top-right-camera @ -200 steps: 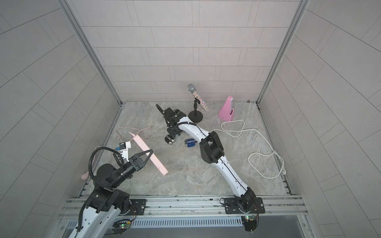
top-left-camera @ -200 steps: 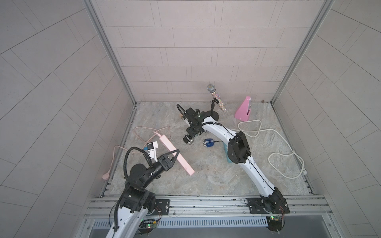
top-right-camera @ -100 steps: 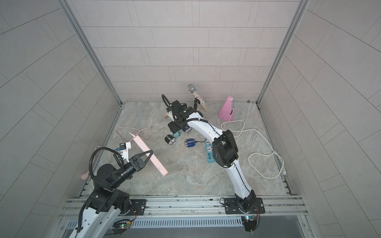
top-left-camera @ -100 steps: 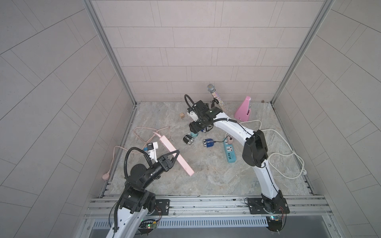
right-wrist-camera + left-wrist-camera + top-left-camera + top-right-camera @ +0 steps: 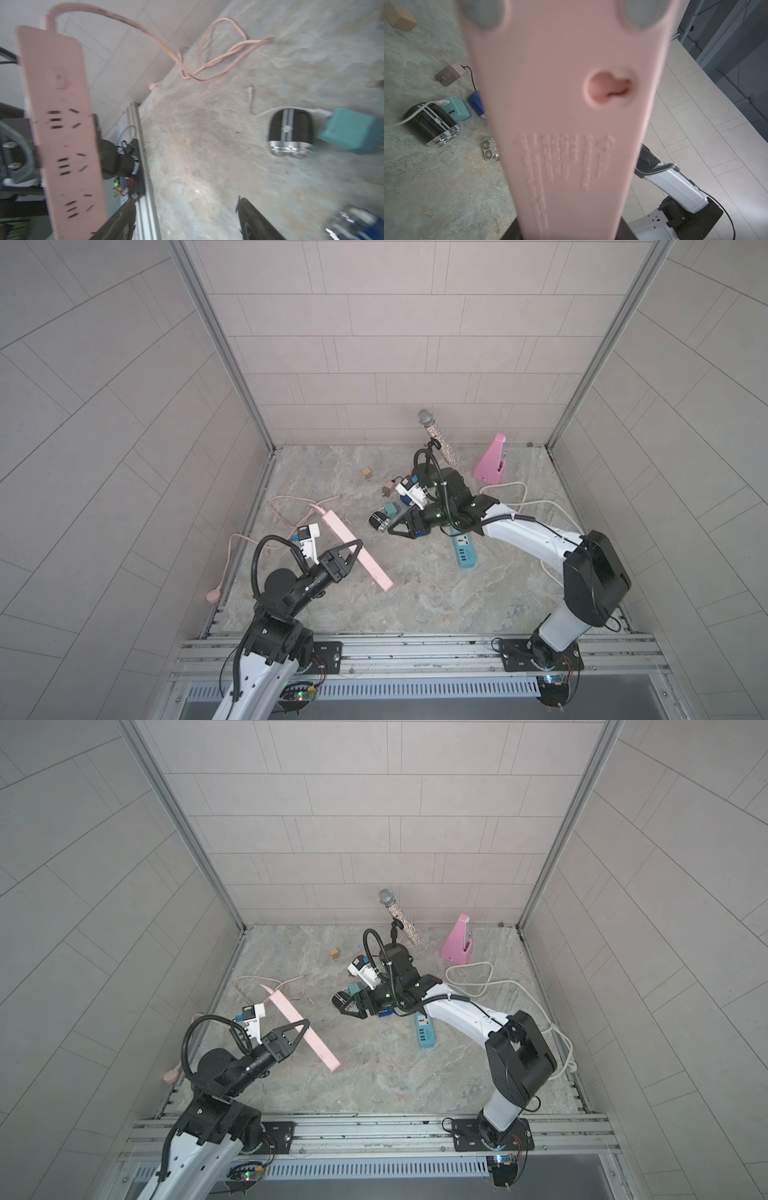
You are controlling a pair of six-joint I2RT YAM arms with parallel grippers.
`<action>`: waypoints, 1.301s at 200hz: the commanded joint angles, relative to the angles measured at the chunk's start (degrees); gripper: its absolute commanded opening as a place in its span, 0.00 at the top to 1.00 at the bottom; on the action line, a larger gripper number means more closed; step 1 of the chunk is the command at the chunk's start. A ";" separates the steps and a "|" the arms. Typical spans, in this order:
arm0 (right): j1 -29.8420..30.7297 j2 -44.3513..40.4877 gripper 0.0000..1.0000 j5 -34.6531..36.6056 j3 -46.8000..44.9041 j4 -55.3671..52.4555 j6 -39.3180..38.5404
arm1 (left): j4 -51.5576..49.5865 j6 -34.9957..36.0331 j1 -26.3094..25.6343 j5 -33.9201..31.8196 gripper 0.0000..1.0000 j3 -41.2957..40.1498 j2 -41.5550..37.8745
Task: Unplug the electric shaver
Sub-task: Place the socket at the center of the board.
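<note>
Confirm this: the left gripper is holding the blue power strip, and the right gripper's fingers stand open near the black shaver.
Wrong in one respect: the left gripper is holding the pink power strip, not a blue one, as both top views show. The rest stands: the right gripper has its fingers open near the black shaver.

right hand [image 5: 392,529]: rises rearward, then hangs well above the table near black chrome-rimmed electric shaver [image 5: 379,521] | jaws: spread wider, empty | right elbow: swings outward | teal rectangular power strip [image 5: 464,552]: now uncovered
</note>
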 commanded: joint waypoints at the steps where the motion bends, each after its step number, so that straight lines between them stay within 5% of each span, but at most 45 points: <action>1: 0.94 -2.81 0.20 -11.17 -4.49 21.94 12.05 | 8.86 -1.04 0.27 1.64 0.83 0.01 0.69; 19: 1.53 -2.43 0.19 -14.14 -7.24 34.66 21.18 | 10.61 -1.86 0.31 1.65 0.83 -0.22 1.05; 62: 4.60 -1.07 0.18 -15.71 -8.34 42.10 25.64 | 14.75 -3.85 0.31 1.68 0.83 -1.00 2.03; 134: 8.86 -1.75 0.17 -13.06 -6.20 22.27 11.42 | 20.04 -5.55 0.31 1.82 0.83 -0.92 4.57; 173: 9.38 -1.34 0.20 -12.99 -6.20 21.81 10.77 | 21.30 -6.25 0.29 1.91 0.84 -1.06 4.93; 201: 9.79 -0.20 0.32 -14.33 -6.54 26.48 14.00 | 21.43 -6.46 0.31 1.91 0.84 -1.10 4.84; 230: 9.94 0.91 0.59 -15.43 -7.01 33.57 19.29 | 21.41 -6.54 0.31 2.03 0.82 -1.35 4.69; 260: 9.49 0.92 0.69 -13.49 -6.67 35.19 20.75 | 16.65 -5.46 0.31 2.16 0.53 -0.99 4.03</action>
